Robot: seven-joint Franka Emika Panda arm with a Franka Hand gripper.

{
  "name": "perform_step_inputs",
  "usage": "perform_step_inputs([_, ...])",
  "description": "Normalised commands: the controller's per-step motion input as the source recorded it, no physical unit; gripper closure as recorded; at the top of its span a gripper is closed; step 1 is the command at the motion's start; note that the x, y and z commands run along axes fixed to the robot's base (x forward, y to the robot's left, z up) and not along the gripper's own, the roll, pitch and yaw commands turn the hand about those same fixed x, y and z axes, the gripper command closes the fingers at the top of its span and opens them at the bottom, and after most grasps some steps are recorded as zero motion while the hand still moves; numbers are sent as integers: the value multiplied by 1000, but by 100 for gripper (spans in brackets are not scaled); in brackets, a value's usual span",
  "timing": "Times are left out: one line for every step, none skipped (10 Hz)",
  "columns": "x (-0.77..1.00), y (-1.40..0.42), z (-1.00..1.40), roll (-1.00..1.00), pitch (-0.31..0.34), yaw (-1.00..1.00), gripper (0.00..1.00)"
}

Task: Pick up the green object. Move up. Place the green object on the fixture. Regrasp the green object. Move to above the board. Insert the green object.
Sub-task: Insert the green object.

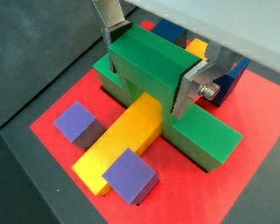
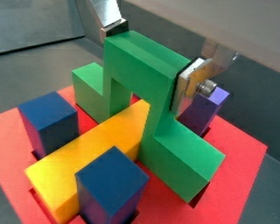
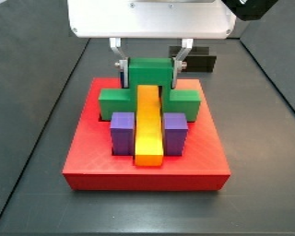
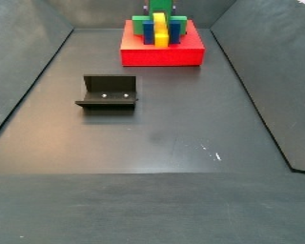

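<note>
With the gripper (image 3: 150,63) clamped on the green block (image 3: 150,85) straddling the yellow bar (image 3: 149,129), press straight down into the board (image 3: 88,161), without tilting.

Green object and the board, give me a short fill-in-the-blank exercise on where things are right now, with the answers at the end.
1. The gripper has its fingers on either side of the raised centre of the ____ object.
2. That piece straddles the long ____ bar on the red board.
3. In a side view, the fixture on the floor holds ____ piece.
4. Beside the bar at its near end in a side view stand two ____ blocks.

Missing words: green; yellow; no; purple
</note>
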Motion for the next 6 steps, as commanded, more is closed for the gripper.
perform_step_inputs([-54,0,-37,-267,-27,0,100])
perform_step_inputs([-111,0,-106,-234,-21,0,100])
perform_step_inputs([-166,-60,-174,-214,-20,0,100])
perform_step_inputs([-206,-51,-183,-207,-13,0,100])
perform_step_inputs([-254,-49,-174,-199,-11,0,100])
perform_step_inputs([-103,-26,-194,-153,-20,0,100])
